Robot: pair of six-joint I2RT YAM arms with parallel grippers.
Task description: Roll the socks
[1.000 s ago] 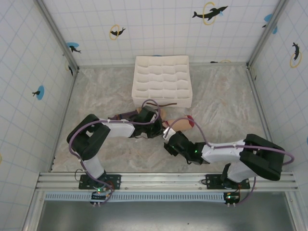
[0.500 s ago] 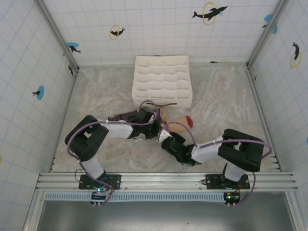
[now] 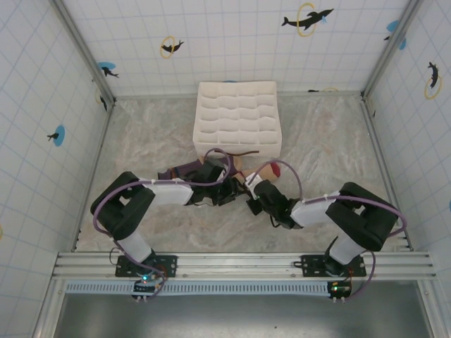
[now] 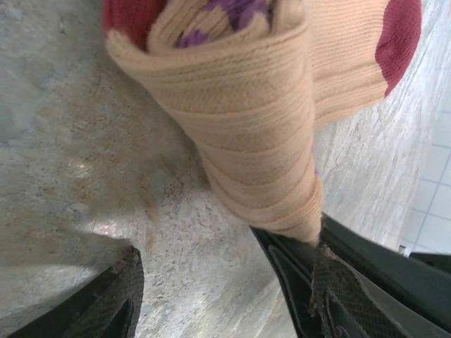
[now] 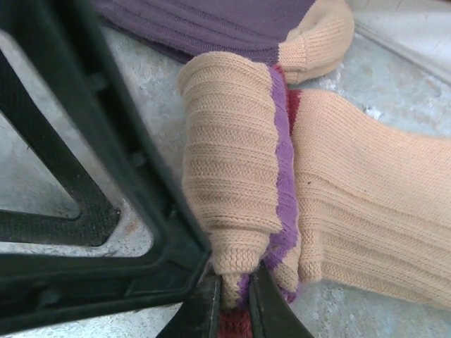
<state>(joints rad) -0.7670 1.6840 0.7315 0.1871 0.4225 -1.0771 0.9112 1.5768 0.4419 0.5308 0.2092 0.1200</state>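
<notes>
The socks lie together on the floor in front of the box. The beige sock (image 4: pixel 246 127) is rolled into a tight cone with purple stripes showing inside the roll (image 5: pixel 225 162). Its dark red toe (image 3: pixel 275 171) points right. The dark purple sock (image 5: pixel 211 24) with its tan heel stretches off to the left (image 3: pixel 184 171). My right gripper (image 5: pixel 236 306) is shut on the narrow end of the beige roll. My left gripper (image 4: pixel 218 296) stands open, bare floor between its fingers, and the tip of the roll touches its right finger (image 4: pixel 310 282). Both grippers meet at the roll (image 3: pixel 243 189).
The white gridded organiser box (image 3: pixel 237 116) stands just behind the socks. Tiled walls close the marbled floor (image 3: pixel 331 155) on three sides. The left gripper's black frame (image 5: pixel 84 176) sits close beside the roll in the right wrist view.
My left gripper has opened and let go of the roll. My right gripper moved in towards the box and closed on the roll's end.
</notes>
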